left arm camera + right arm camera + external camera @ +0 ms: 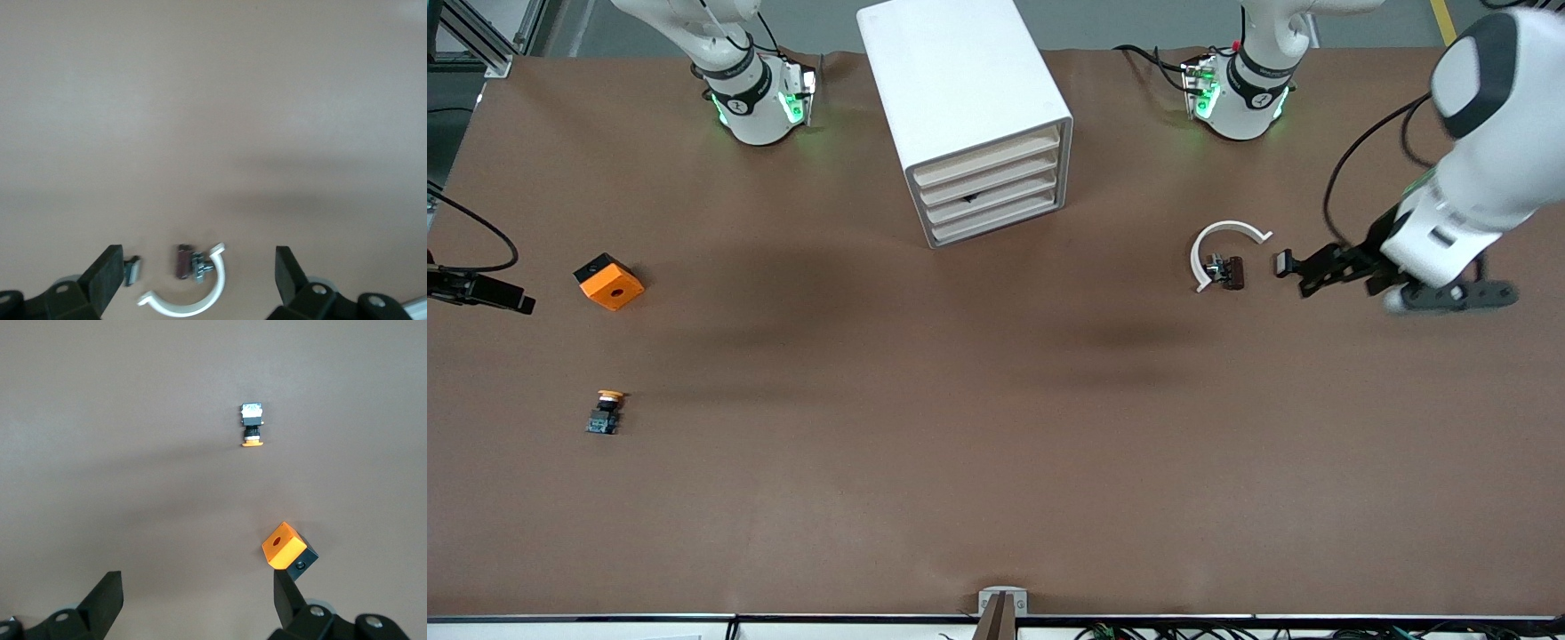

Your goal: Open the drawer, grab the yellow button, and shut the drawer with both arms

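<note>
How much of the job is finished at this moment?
Seemingly done: the button lies on the table, and the cabinet drawers look shut. In hand: nothing; the left gripper is open beside the white ring, and the right gripper is open over the orange block.

Left claw high over tabletop near left arm's end, fingers spread wide, empty. Right claw at right arm's edge, fingers spread, empty.
</note>
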Controlling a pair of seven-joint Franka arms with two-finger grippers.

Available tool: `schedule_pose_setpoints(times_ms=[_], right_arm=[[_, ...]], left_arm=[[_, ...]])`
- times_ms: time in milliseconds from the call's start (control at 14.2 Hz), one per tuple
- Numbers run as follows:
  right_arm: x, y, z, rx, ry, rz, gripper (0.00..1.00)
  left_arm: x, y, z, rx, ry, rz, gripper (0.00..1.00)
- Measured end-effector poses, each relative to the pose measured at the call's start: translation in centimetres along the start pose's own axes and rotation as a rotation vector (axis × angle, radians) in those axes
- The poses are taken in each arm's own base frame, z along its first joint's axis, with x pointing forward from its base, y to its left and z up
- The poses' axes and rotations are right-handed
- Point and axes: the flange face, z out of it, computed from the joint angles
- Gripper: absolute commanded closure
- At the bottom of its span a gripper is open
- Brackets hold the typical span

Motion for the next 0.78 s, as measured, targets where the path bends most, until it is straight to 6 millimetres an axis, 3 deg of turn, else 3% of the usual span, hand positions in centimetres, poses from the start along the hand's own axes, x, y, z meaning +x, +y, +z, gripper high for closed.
schedule_pose_setpoints(times_ms=[211, 493, 775], right_arm=[[-0.5, 0.4, -2.1, 0.000, 0.000, 0.011, 0.00], [-1.2, 0.7, -4.5, -0.001, 0.005, 0.019, 0.00], [-1.4, 0.4, -5.1, 0.000, 0.013, 0.019, 0.00]], left_arm=[[-1.7, -2.5, -2.5, 0.001, 0.042, 0.004, 0.00], [-1.0, -3.2, -6.9, -0.003, 0.123, -0.011, 0.00], [-0.7, -3.2, -12.0, -0.004, 0.128, -0.010, 0.00]])
